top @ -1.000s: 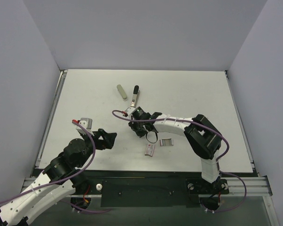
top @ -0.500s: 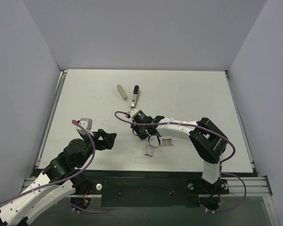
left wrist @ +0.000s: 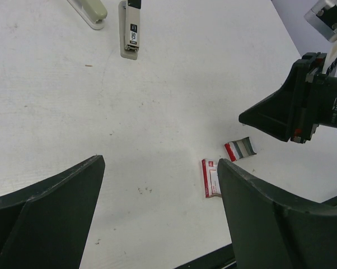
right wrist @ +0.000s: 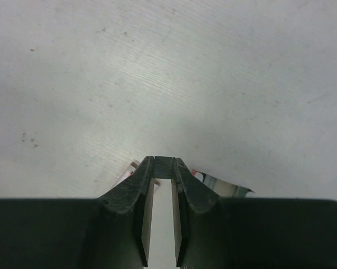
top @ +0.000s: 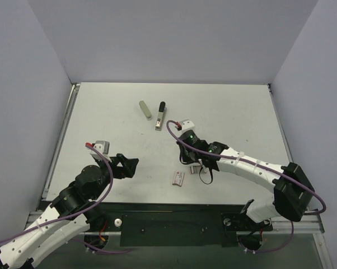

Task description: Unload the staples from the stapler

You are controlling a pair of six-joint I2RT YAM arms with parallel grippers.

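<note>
- Top view: the stapler (top: 160, 116) lies flat on the table (top: 241, 106), free of both arms, with an olive bar (top: 145, 110) just left of it.
- The right gripper (top: 202, 170) is well nearer than the stapler and to its right. It sits low over a small packet, with a red-and-white box (top: 178, 178) just left of that.
- The left gripper (top: 126, 166) hangs well nearer than the stapler and to its left, carrying nothing.
- Left wrist: the left gripper (left wrist: 160, 207) is spread wide over bare table. The stapler (left wrist: 130, 31) is far beyond it and looks closed. The box (left wrist: 211, 178) and packet (left wrist: 240, 149) lie to the right, near the right gripper (left wrist: 252, 117).
- Right wrist: the right gripper (right wrist: 162, 162) has its fingers drawn almost together, leaving a thin pale slit. I cannot tell whether a staple strip is pinched there.
- Judgement: no grasp on the stapler is in hand. The next move calls for carrying the right gripper on to the right and opening it over the small packet.
</note>
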